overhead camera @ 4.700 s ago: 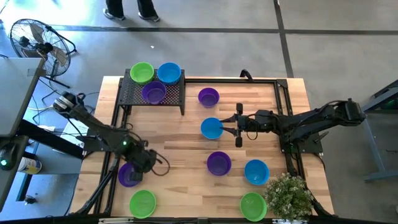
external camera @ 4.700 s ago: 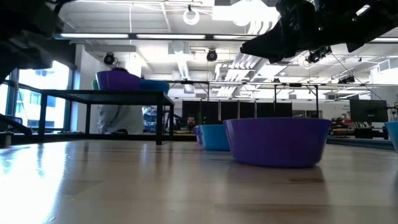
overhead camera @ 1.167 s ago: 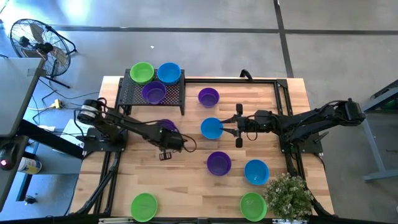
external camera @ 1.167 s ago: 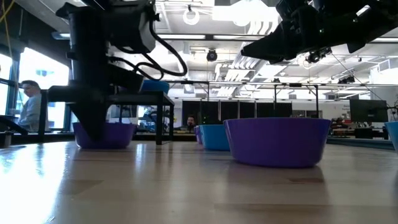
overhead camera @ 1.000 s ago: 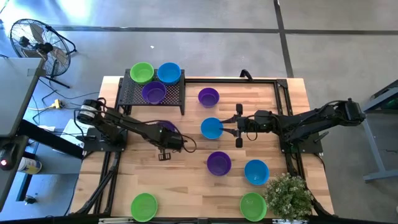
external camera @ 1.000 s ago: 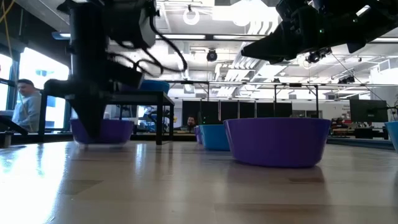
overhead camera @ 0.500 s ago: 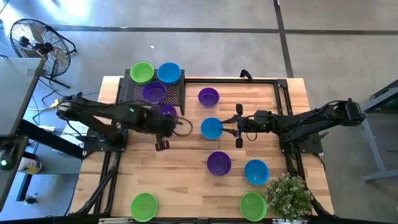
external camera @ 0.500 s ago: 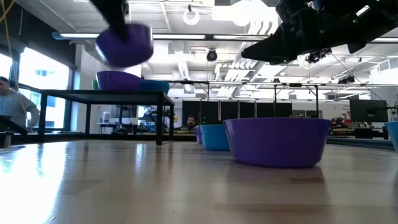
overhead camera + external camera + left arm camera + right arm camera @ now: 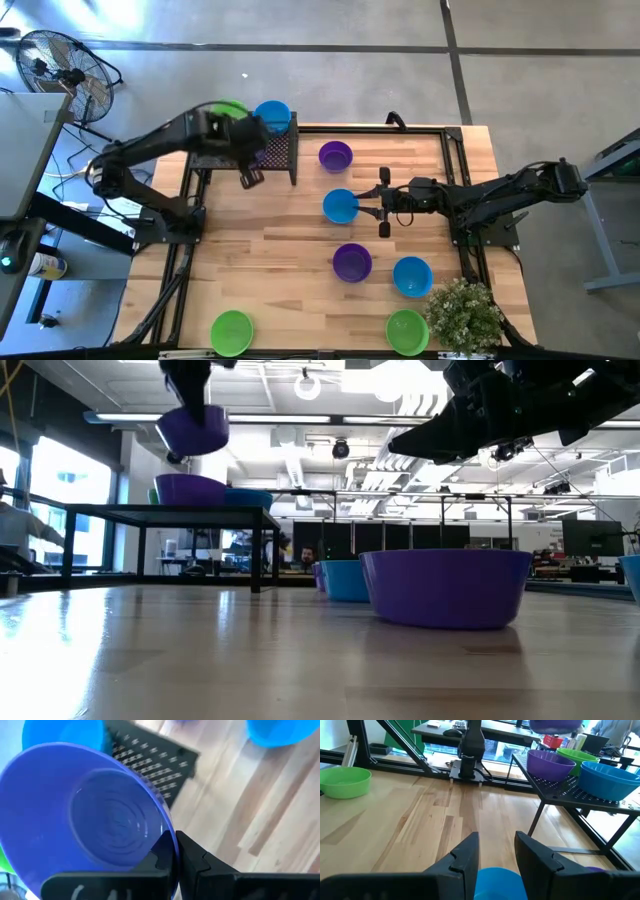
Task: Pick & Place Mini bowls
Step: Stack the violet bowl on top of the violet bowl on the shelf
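Note:
My left gripper [image 9: 173, 846] is shut on a purple mini bowl [image 9: 193, 428] high above the black mesh rack [image 9: 282, 150]. On the rack stand a purple bowl [image 9: 190, 490], a green bowl [image 9: 228, 107] and a blue bowl [image 9: 272, 115]. In the high view my left arm hides the held bowl. My right gripper [image 9: 378, 201] stands open at mid-table, just right of a blue bowl [image 9: 340, 205]. That bowl's rim [image 9: 497, 879] shows between its fingers; whether they touch it I cannot tell. My left gripper pinches the purple bowl's rim [image 9: 171, 836], one finger inside the bowl [image 9: 161, 854] and one outside [image 9: 192, 856]. The fingers come steeply from above. The bowl hangs below them, mouth up and slightly tilted, clear of the rack and the table.
Loose on the table are purple bowls [image 9: 335, 155] [image 9: 352, 262], blue bowls [image 9: 412, 276] and green bowls [image 9: 231, 330] [image 9: 407, 330]. A potted plant [image 9: 465, 315] stands at the near right corner. A black frame [image 9: 455, 170] runs along the table's right and far sides.
My left gripper, shut on the purple bowl, has lifted it off the table and carried it up and toward the far edge. The bowl now hangs above the rack.

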Robot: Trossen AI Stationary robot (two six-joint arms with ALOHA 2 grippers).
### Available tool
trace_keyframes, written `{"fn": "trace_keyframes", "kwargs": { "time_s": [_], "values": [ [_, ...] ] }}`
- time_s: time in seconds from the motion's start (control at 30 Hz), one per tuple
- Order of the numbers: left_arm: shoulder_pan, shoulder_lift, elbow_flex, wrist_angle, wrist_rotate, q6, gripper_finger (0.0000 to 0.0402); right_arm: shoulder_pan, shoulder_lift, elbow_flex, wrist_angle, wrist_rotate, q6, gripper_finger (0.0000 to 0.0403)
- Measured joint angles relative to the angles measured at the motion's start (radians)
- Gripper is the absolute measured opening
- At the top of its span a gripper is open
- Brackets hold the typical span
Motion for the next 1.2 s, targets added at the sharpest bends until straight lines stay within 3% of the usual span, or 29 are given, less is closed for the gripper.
{"fn": "trace_keyframes", "kwargs": {
  "time_s": [0.23,0.43,0.93,1.2],
  "values": [
    [0.151,0.047,-0.023,0.020,0.083,0.123,0.0000,0.000,0.000,0.000,0.000,0.000,0.000,0.0114],
    [0.207,0.097,-0.025,0.021,0.112,0.169,0.0000,0.000,0.000,0.000,0.000,0.000,0.000,0.0114],
    [0.223,0.145,-0.029,0.005,0.134,0.180,0.0000,0.000,0.000,0.000,-0.031,0.000,0.012,0.0114],
    [0.223,0.146,-0.117,0.019,0.142,0.163,0.0000,0.000,0.000,0.000,-0.033,0.000,0.016,0.0114]
  ]
}}
